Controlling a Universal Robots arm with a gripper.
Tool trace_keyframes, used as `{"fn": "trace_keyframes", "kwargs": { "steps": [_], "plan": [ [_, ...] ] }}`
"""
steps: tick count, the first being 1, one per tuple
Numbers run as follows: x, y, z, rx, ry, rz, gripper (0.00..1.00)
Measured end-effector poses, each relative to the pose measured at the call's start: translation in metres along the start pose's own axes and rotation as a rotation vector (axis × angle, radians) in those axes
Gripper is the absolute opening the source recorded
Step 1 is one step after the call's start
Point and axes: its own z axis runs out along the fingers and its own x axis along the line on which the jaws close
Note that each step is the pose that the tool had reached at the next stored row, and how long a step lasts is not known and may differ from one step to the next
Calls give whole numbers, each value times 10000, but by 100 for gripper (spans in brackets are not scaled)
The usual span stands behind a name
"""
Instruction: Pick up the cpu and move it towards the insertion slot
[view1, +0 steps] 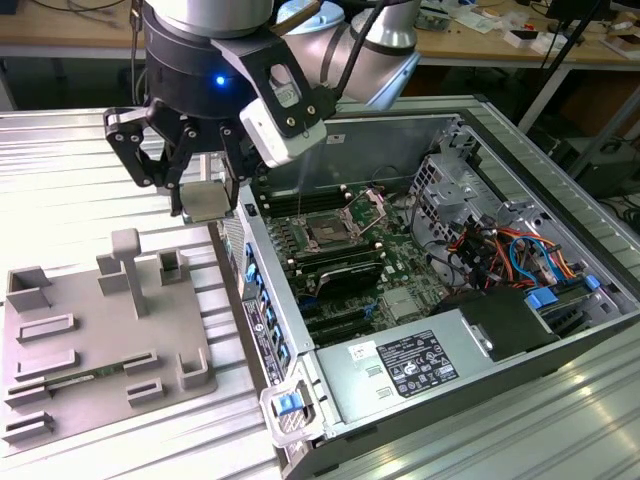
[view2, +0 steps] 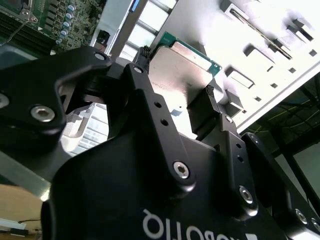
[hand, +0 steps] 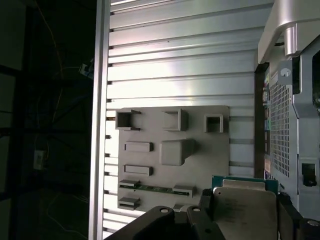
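Observation:
The cpu (view1: 208, 200), a small square chip with a pale metal face, hangs in the air with my gripper (view1: 207, 207) shut on two of its edges. It hovers above the table between the grey fixture plate (view1: 90, 330) and the near wall of the open computer case. In both wrist views the cpu (view2: 186, 64) (hand: 245, 216) sits clamped between the black fingers (view2: 145, 85) (hand: 206, 200). The insertion slot (view1: 329, 233), a square socket with a dark centre and its metal bracket raised, lies on the motherboard to the exterior view's right of the gripper.
The open computer case (view1: 470, 330) holds memory slots, a silver heatsink (view1: 400, 305), cables and a power supply. The fixture plate (hand: 170, 150) carries raised blocks and a tall post (view1: 128, 262). Ribbed aluminium table (hand: 175, 60) surrounds both.

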Motion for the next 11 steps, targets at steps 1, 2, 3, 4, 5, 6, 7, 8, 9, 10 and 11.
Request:
{"fn": "trace_keyframes", "kwargs": {
  "steps": [1,2,3,4,5,6,7,8,9,10,11],
  "plan": [
    [-20,0,0,0,0,-1,55],
    [-43,-1,-1,1,0,0,55],
    [-52,-1,-1,0,1,0,55],
    [-61,-2,-2,0,1,-1,55],
    [-76,-2,-2,1,1,0,55],
    [-85,-2,-2,0,0,0,55],
    [-95,-2,-2,0,0,0,55],
    [-107,-2,-3,0,0,0,55],
    [-116,-3,-3,0,0,1,55],
    [-131,-3,-3,0,0,0,55],
    [-151,-4,-4,1,0,0,55]
  ]
}}
